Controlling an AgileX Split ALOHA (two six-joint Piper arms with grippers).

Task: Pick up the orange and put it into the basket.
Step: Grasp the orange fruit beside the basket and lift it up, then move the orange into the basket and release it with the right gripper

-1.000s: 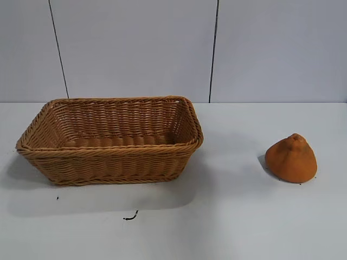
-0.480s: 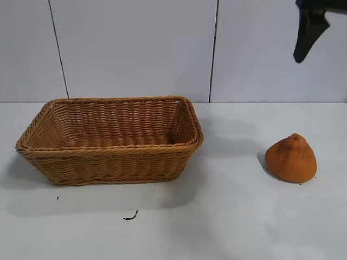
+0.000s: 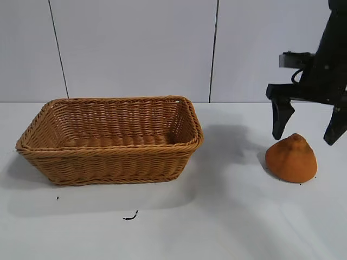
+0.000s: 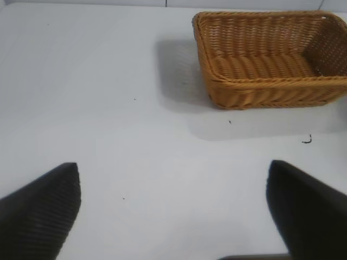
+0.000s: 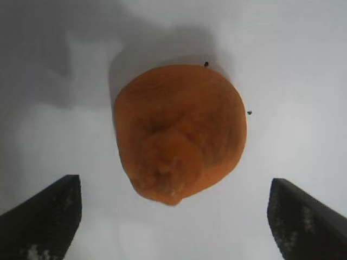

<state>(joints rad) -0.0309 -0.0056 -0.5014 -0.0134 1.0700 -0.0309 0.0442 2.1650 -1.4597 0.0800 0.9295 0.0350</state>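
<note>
The orange (image 3: 291,158) is a lumpy cone-shaped orange-brown fruit sitting on the white table at the right. It also shows in the right wrist view (image 5: 180,132). My right gripper (image 3: 306,138) hangs just above it, open, with one black finger on each side of the knobby top and not touching it; in the right wrist view (image 5: 174,216) the fruit lies between the spread fingers. The tan wicker basket (image 3: 111,157) stands at the left, empty, and shows in the left wrist view (image 4: 271,92). My left gripper (image 4: 174,208) is open over bare table, out of the exterior view.
A small dark scrap (image 3: 130,217) lies on the table in front of the basket. A grey panelled wall stands behind the table. The fruit and the basket are far apart, with bare white table between them.
My right gripper has come down from the top right corner of the exterior view to just above the orange. The orange and the basket have not moved.
</note>
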